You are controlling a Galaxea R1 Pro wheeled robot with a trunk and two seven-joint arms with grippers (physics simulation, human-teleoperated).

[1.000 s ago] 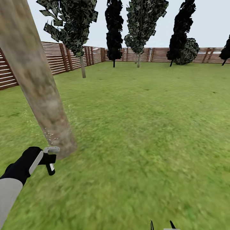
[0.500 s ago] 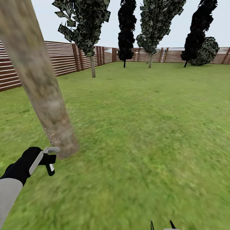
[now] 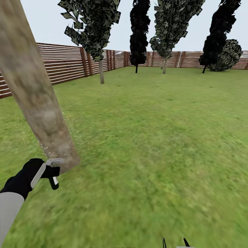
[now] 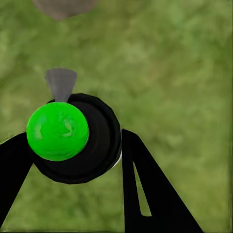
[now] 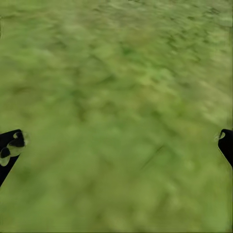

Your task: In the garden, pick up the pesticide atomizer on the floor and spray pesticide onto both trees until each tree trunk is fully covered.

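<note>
The left gripper (image 3: 48,171) clamps the pesticide atomizer (image 3: 53,172), a dark bottle whose white label is too small to read, green head beside the leaning, blotchy tree trunk (image 3: 38,96). Whitish pesticide (image 3: 51,148) specks dot the bark. The right gripper (image 5: 116,145), fingers spread, hangs over the lawn (image 3: 155,137); the crown is cut off.

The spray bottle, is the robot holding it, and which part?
Yes. The left gripper holds the pesticide atomizer around its dark body, just under the green spray head. The right gripper holds nothing.
</note>
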